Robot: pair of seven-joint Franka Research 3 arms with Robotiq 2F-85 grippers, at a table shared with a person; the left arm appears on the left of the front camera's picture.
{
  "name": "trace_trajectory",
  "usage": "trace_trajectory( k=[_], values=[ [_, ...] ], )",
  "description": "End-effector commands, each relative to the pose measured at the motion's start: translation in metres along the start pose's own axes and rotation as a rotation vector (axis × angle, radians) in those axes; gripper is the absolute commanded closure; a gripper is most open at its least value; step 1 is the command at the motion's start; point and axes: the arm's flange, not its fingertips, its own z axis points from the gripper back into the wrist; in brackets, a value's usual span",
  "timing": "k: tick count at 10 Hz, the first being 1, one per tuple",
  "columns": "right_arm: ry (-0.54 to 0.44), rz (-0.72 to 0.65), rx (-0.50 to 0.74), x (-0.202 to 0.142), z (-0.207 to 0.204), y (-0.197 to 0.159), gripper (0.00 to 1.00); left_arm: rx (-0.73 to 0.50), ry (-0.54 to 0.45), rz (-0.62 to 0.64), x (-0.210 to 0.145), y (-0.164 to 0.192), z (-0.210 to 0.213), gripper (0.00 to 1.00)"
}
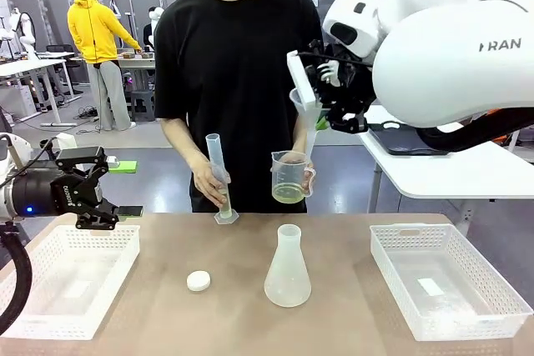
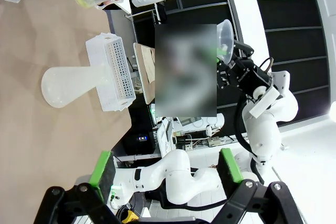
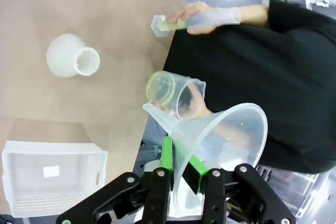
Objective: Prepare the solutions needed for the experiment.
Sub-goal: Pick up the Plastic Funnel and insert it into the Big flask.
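The solution [image 1: 289, 196] is a shallow pale yellow-green layer in the bottom of a clear plastic beaker [image 1: 290, 174], which the person's hand [image 1: 309, 179] holds up above the table [image 1: 350, 235]. A little more of it sits at the foot of a tall measuring cylinder [image 1: 217, 174] in the person's other hand [image 1: 203, 178].

From my right gripper [image 3: 180, 163] the beaker lies just ahead, beyond the tip of the funnel [image 3: 220, 129]. In the front view it hangs below that gripper and slightly to my left.

I judge the liquid thin as water, so it will slosh and spill at any tilt. I can only move it by its container. The beaker looks light, smooth and a bit flexible. I would take it by the side wall under the rim, above the liquid line, squeezing gently and keeping it upright.

My right gripper has its green pads closed on the wall of the funnel's cone, and the wide mouth faces upward. The empty flask [image 1: 288, 268] stands on the table well below it, with a small white cap [image 1: 198, 281] beside the flask.

My left gripper [image 1: 102, 191] is spread wide with nothing between the pads, well apart from the liquid, hovering over the near white basket [image 1: 125, 243]. A second basket [image 1: 455, 235] sits at the other end.
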Motion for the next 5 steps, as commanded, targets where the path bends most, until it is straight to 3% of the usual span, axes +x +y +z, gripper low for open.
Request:
trace_trajectory(
  k=[1, 5],
  values=[
    [-0.060, 0.048, 0.009, -0.001, -0.010, 0.007, 0.94, -0.019, -0.002, 0.015, 0.000, -0.002, -0.001, 0.00],
    [-0.098, 0.082, 0.063, 0.016, -0.010, 0.019, 0.94, -0.019, -0.002, 0.015, 0.000, -0.002, -0.001, 0.00]
  ],
)
